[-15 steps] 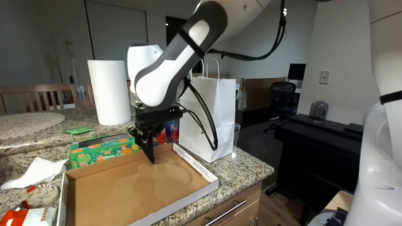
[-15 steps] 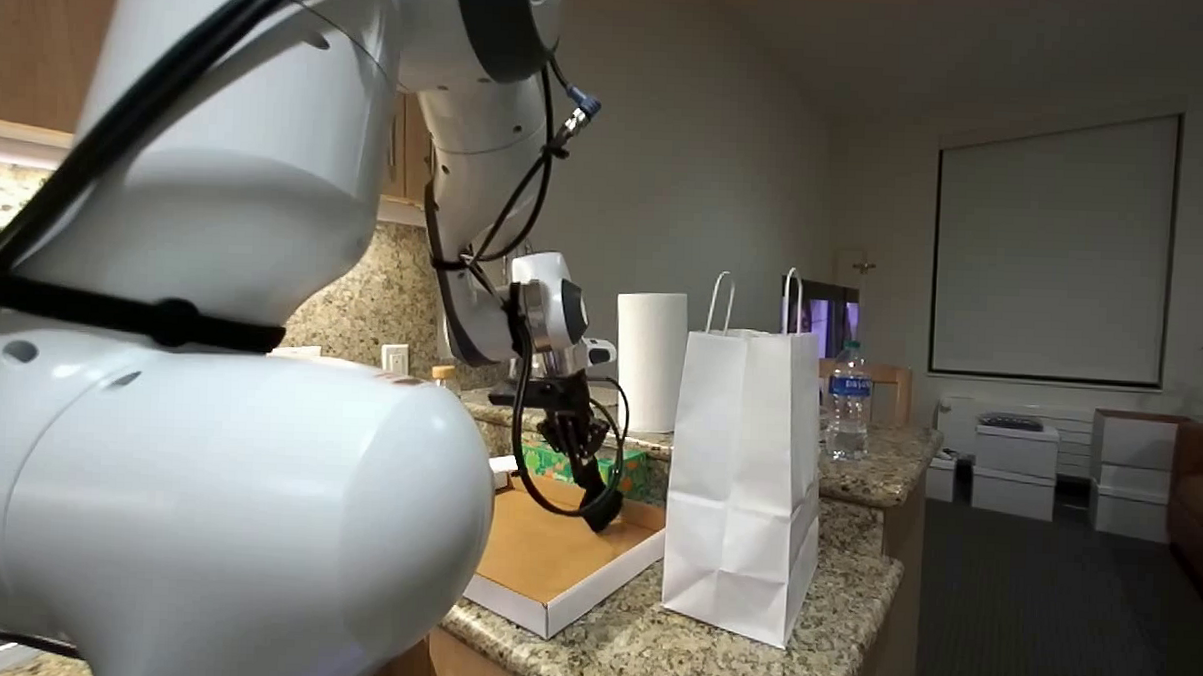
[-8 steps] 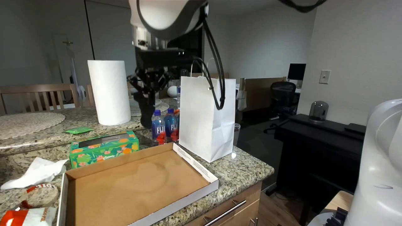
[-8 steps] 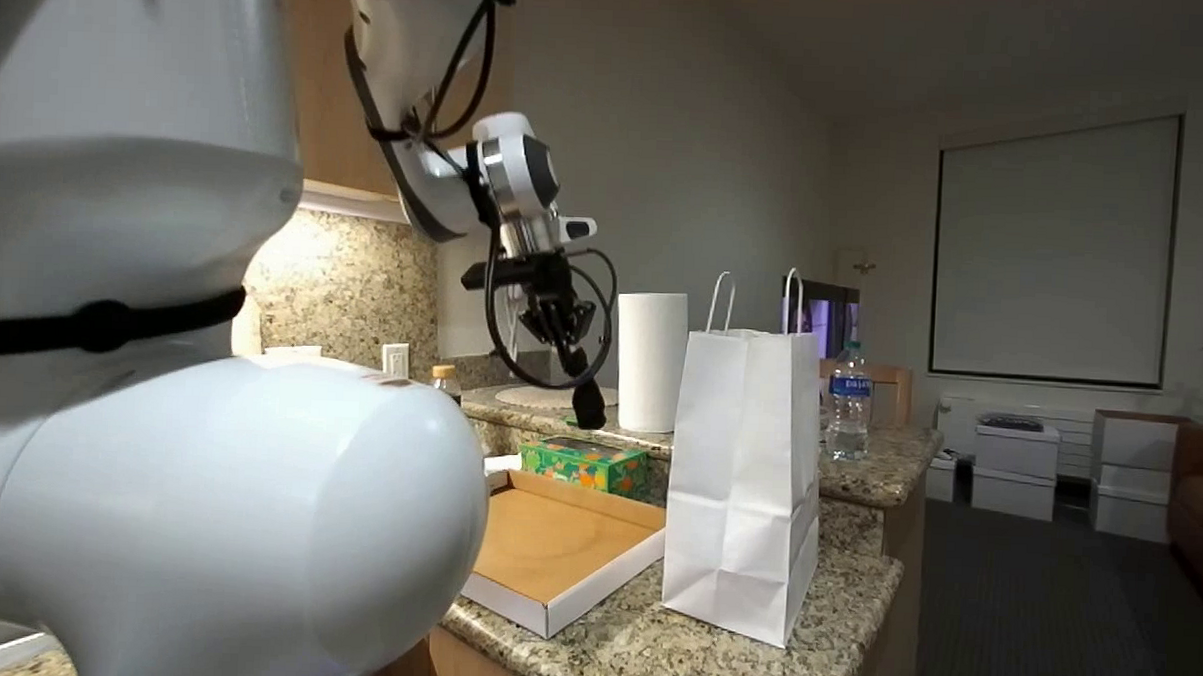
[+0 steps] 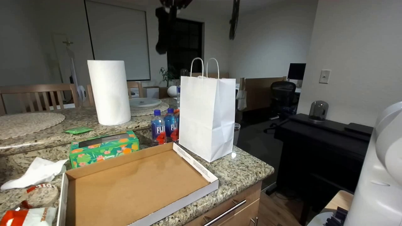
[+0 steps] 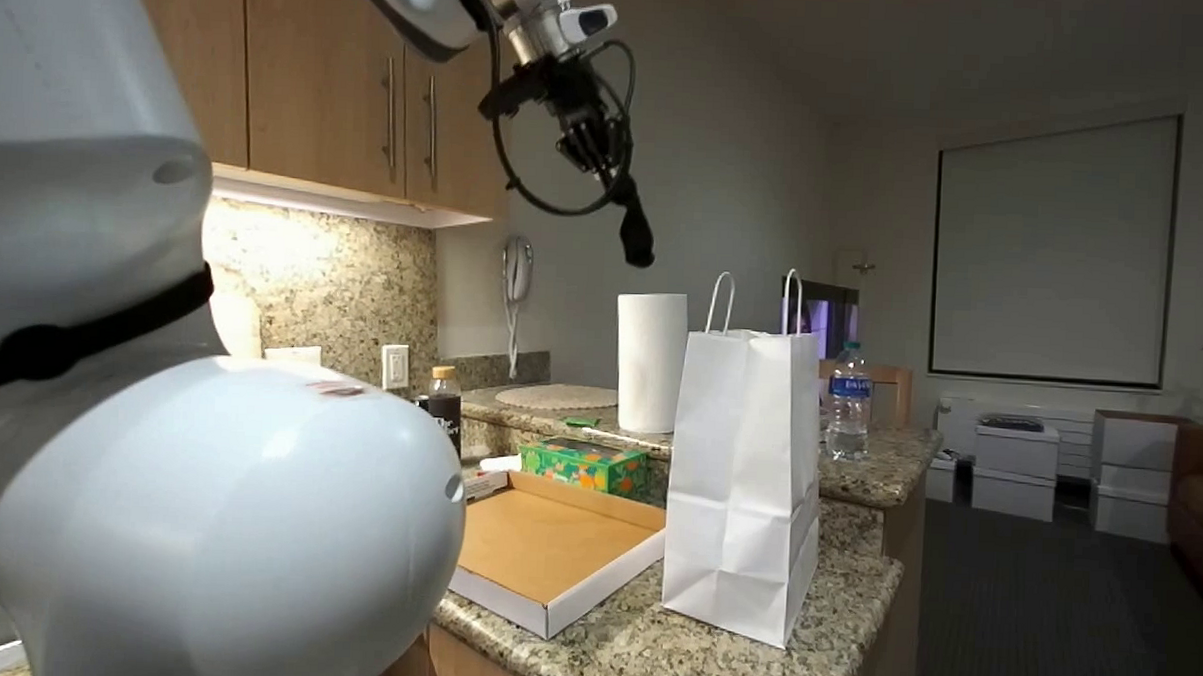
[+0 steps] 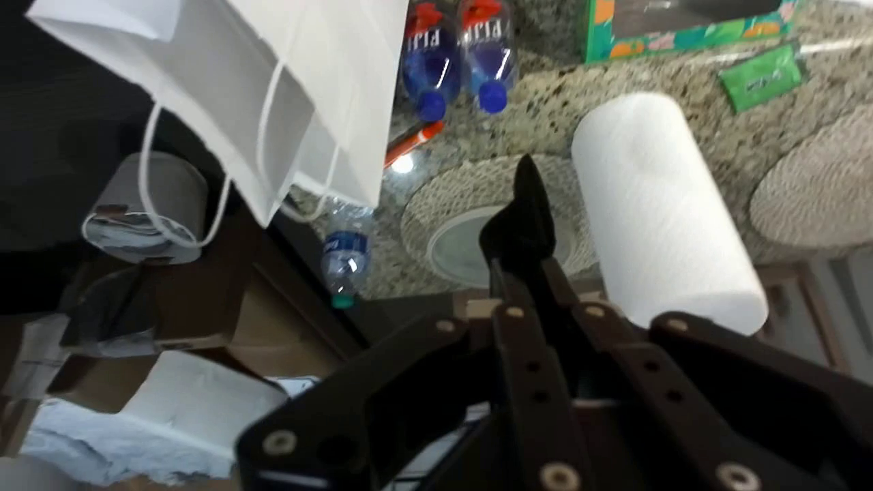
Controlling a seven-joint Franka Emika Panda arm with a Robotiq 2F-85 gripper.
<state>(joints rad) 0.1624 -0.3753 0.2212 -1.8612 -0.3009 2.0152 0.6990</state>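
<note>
One black item (image 7: 524,221) pinched in closed gripper (image 7: 526,271), jutting down beneath it.

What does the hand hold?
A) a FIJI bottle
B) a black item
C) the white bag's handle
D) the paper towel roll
B: in the wrist view, the black item juts out from between the closed jaws of the hand.
</note>
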